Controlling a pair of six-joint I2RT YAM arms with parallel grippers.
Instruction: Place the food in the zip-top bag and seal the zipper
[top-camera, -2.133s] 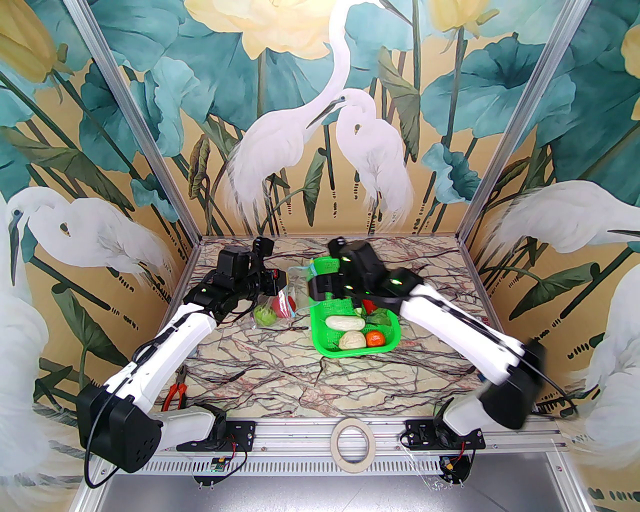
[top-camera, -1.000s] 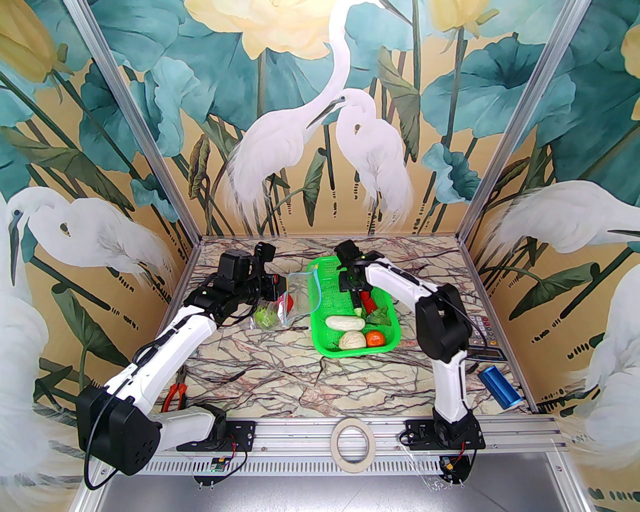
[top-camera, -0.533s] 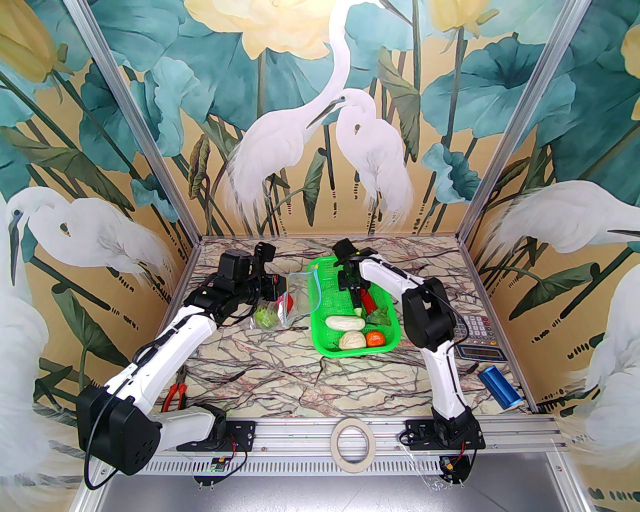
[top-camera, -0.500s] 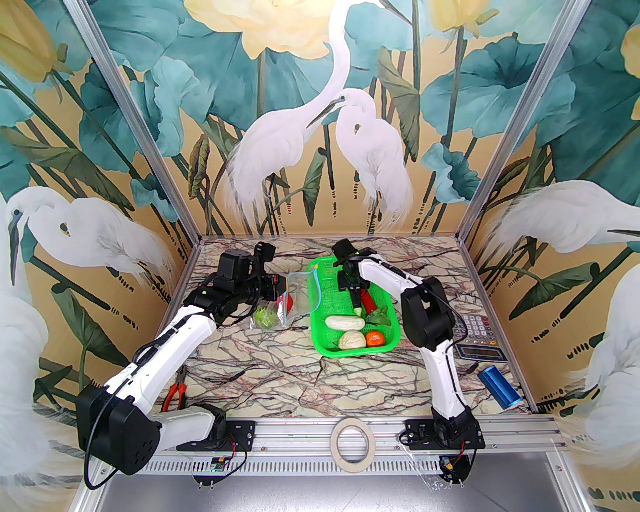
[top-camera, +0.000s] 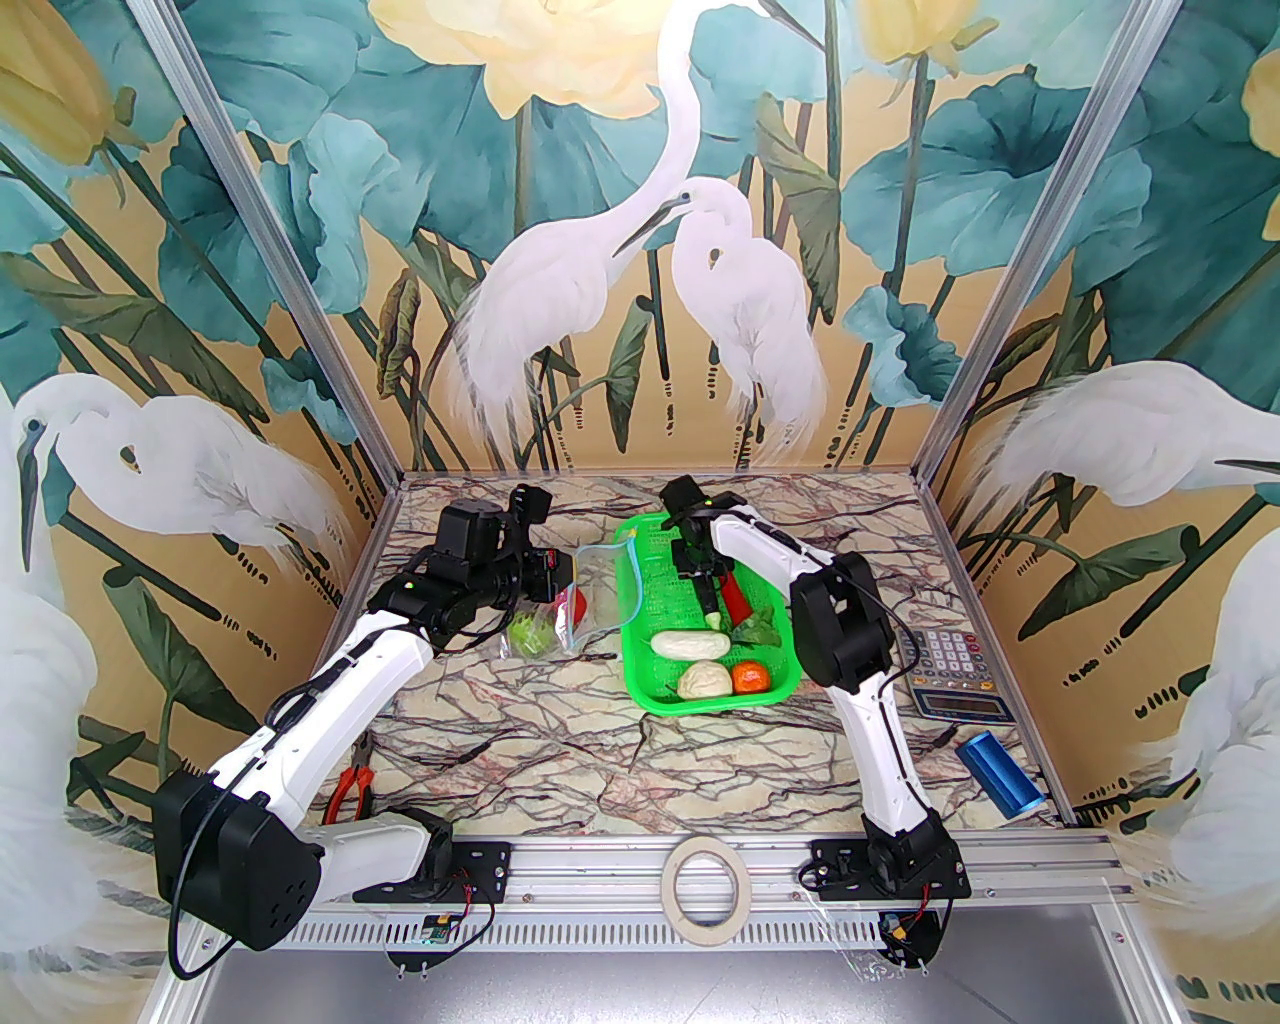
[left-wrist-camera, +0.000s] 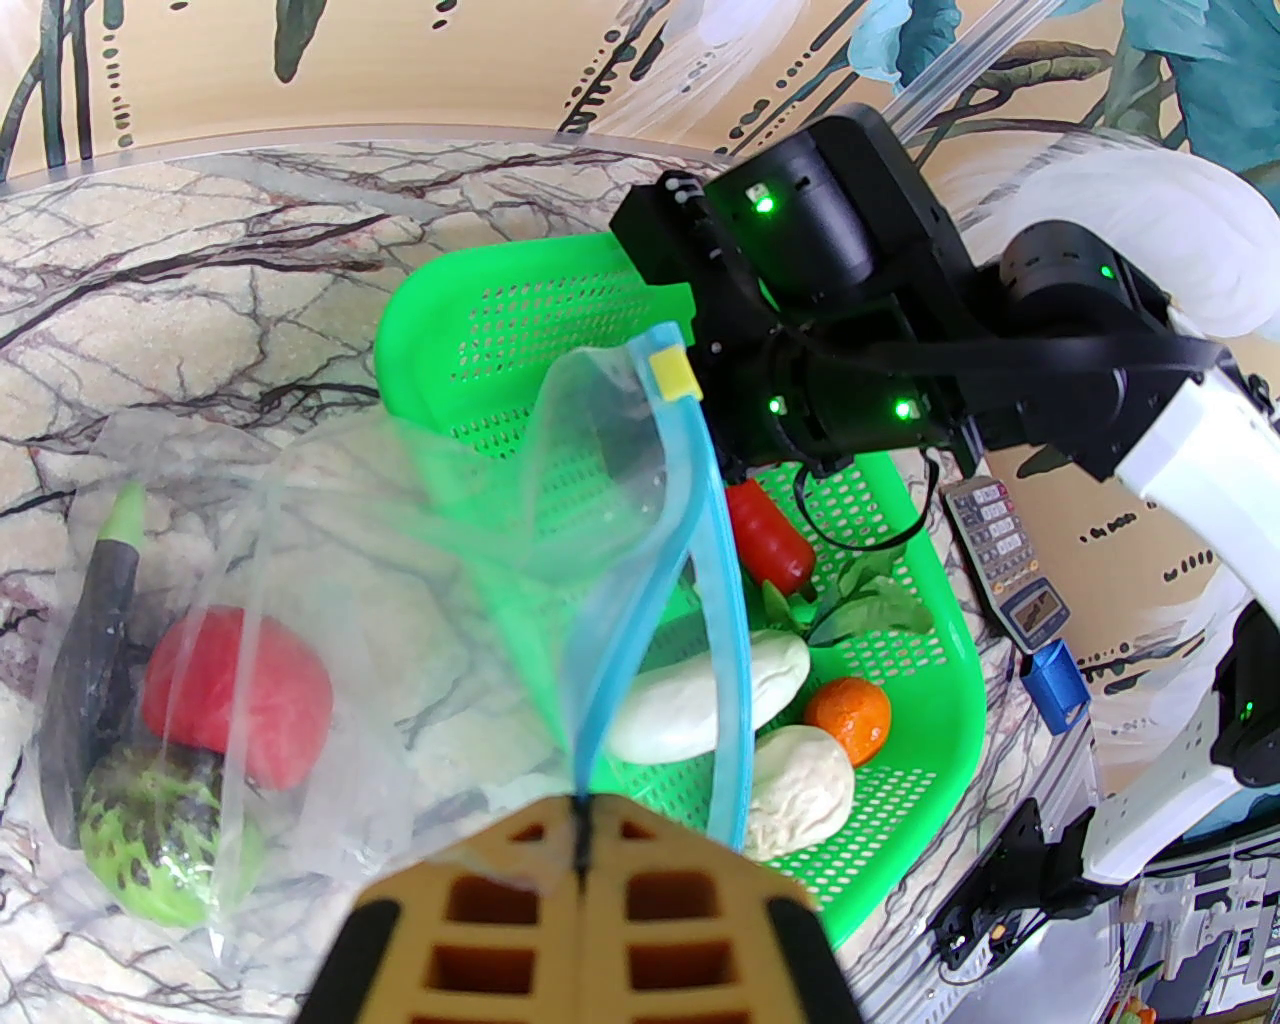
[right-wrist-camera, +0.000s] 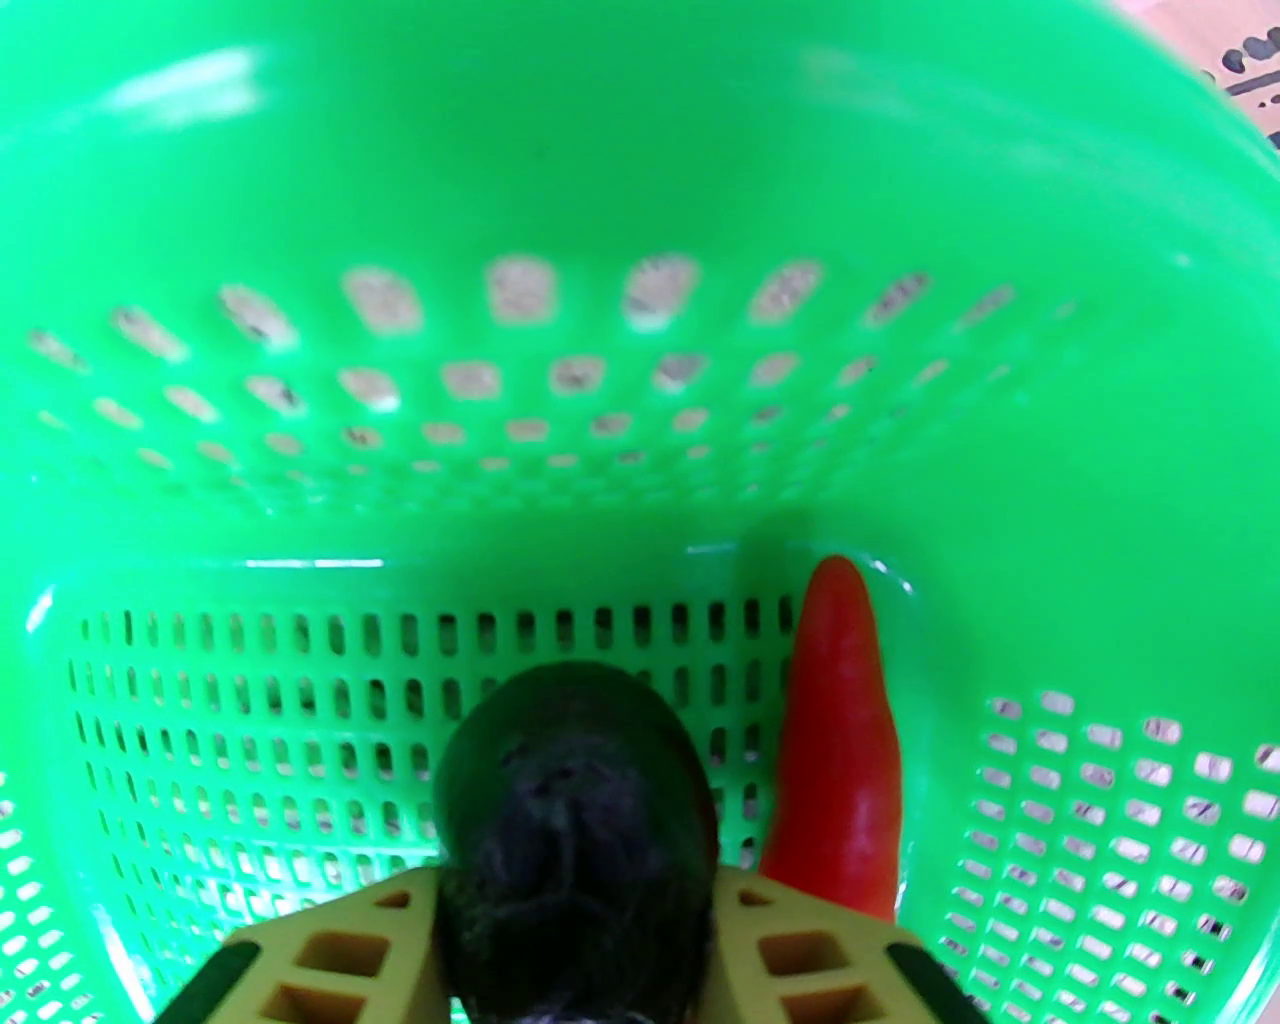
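My left gripper (left-wrist-camera: 580, 830) is shut on the zip-top bag (left-wrist-camera: 400, 560) at its light-blue zipper (left-wrist-camera: 700, 500) and holds the mouth open beside the basket. A yellow slider tab (left-wrist-camera: 672, 372) sits at the zipper's far end. Inside the bag lie a red tomato (left-wrist-camera: 240, 690), a green apple (left-wrist-camera: 150, 830) and a dark eggplant (left-wrist-camera: 95, 640). My right gripper (right-wrist-camera: 578, 890) reaches into the green basket (top-camera: 640, 660), shut on another dark eggplant (right-wrist-camera: 580, 790), with the red chili (right-wrist-camera: 840, 740) just to its right. White gourd (top-camera: 690, 645), pale cabbage (top-camera: 704, 680), orange (top-camera: 752, 679) and leafy green (top-camera: 760, 628) lie in the basket's near half.
Red-handled pliers (top-camera: 352, 785) lie near the left arm's base. A tape roll (top-camera: 705, 885) rests on the front rail. At the right edge of the table sit a calculator (top-camera: 950, 675) and a blue cylinder (top-camera: 997, 770). Walls enclose the table on three sides.
The right arm swung into the basket, folded its elbow in, and its fingers narrowed onto the dark eggplant. The left arm and the bag have stayed put.
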